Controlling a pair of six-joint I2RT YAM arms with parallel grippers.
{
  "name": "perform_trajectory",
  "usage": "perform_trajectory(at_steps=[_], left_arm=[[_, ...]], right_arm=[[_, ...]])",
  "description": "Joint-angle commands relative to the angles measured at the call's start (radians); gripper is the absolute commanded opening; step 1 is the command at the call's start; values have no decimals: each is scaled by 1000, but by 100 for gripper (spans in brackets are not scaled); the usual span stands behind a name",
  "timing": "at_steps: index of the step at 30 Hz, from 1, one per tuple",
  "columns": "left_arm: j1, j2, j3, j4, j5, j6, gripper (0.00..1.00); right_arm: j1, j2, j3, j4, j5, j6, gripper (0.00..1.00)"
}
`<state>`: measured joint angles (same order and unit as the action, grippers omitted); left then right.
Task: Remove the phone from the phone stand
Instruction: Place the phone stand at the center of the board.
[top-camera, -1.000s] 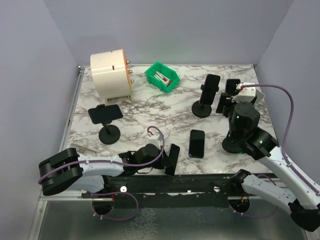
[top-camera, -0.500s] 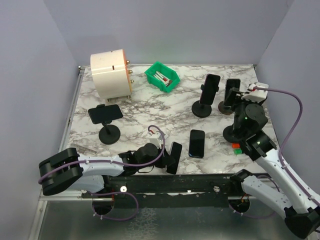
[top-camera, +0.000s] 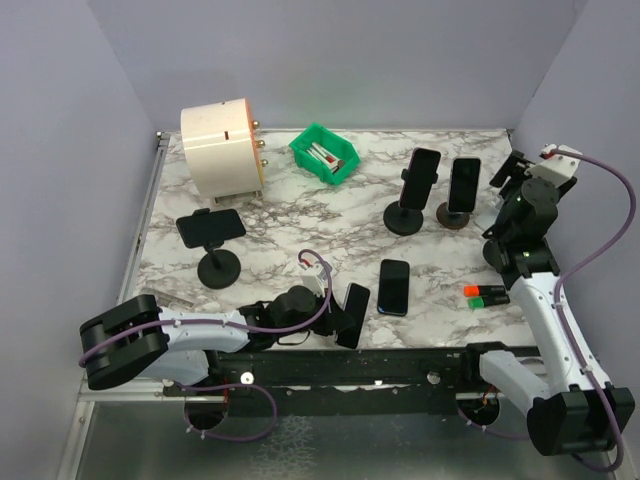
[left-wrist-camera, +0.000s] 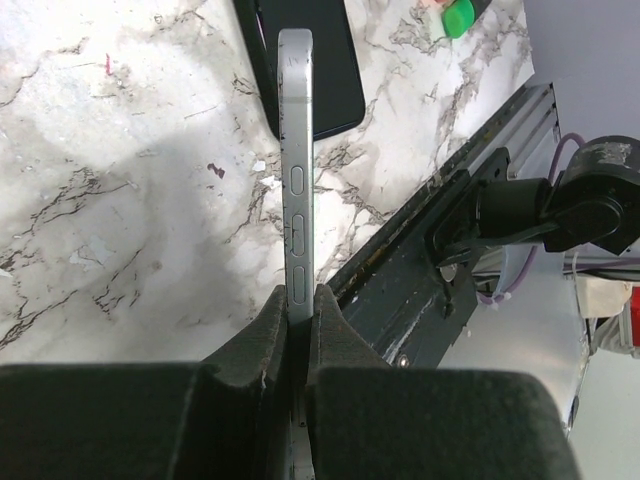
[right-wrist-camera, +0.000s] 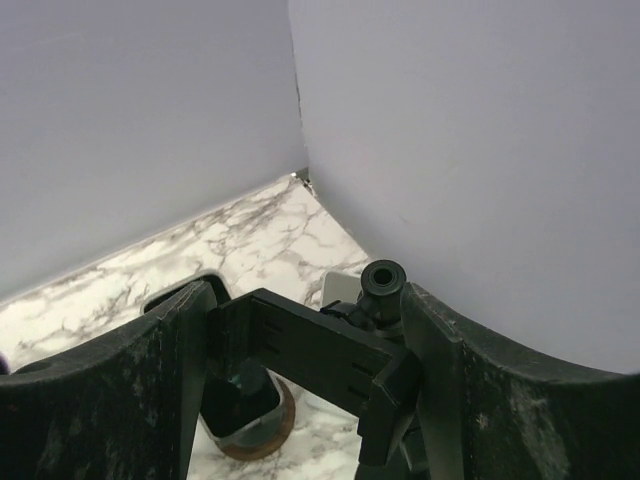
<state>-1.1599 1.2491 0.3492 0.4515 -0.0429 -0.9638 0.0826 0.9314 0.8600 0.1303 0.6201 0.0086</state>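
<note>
Left wrist view, entry one: what is in hand?

Item: phone (left-wrist-camera: 296, 150), one, on edge, side buttons toward the camera. My left gripper (left-wrist-camera: 298, 305) is closed on its lower end, squeezing both faces. The phone is off any stand and hangs low over the near part of the table (left-wrist-camera: 120, 200).

Neighbours?

Item: second phone (left-wrist-camera: 330, 60), flat on the table, just to the right of the held one. Item: dark rail (left-wrist-camera: 400, 270) along the table's near edge. Top view adds: left stand (top-camera: 218, 262), far stand (top-camera: 404, 215), far-right stand (top-camera: 455, 216), each carrying its own phone.

Right gripper (right-wrist-camera: 310, 320)?

Raised at the far right corner, a black bracket (right-wrist-camera: 300, 350) between its fingers (right-wrist-camera: 180, 370). It pinches the bracket.

How to finish well?

My judgement: the lift-off looks done and the set-down is left. Lower until the far end touches marble. Tip the phone onto its back, away from the flat phone and well in from the rail. Spread the fingers only once it rests.
</note>
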Motion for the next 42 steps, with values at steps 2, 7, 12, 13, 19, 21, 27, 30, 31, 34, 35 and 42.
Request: perform_trajectory(at_steps=[2, 7, 12, 13, 19, 21, 27, 30, 31, 34, 35, 42], left_arm=[[-3, -7, 0, 73, 26, 21, 0], [-4, -15, -1, 73, 30, 42, 0], [-4, -3, 3, 73, 37, 58, 0], [-4, -2, 3, 73, 36, 62, 0], [-4, -25, -5, 72, 23, 87, 0], [-3, -37, -9, 70, 18, 94, 0], [-1, -51, -16, 67, 6, 106, 0], [0, -52, -19, 66, 5, 104, 0], [1, -54, -21, 66, 3, 104, 0], [2, -62, -21, 65, 5, 104, 0], [2, -65, -21, 65, 6, 103, 0], [2, -91, -54, 67, 12, 75, 0]], right_arm=[[-129, 62, 2, 198, -105, 58, 35], [-212, 148, 17, 241, -128, 55, 35], [-241, 180, -3, 295, -143, 29, 35], [-245, 185, -10, 313, -145, 23, 35], [-281, 252, -3, 373, -161, 14, 34], [-292, 271, 11, 388, -170, 13, 35], [-303, 330, 5, 432, -171, 1, 34], [-306, 329, -22, 438, -176, 8, 34], [-305, 324, -30, 431, -181, 17, 35], [-305, 293, -63, 399, -200, 43, 40], [-306, 280, -77, 387, -203, 50, 44], [-306, 207, -163, 320, -232, 76, 71]])
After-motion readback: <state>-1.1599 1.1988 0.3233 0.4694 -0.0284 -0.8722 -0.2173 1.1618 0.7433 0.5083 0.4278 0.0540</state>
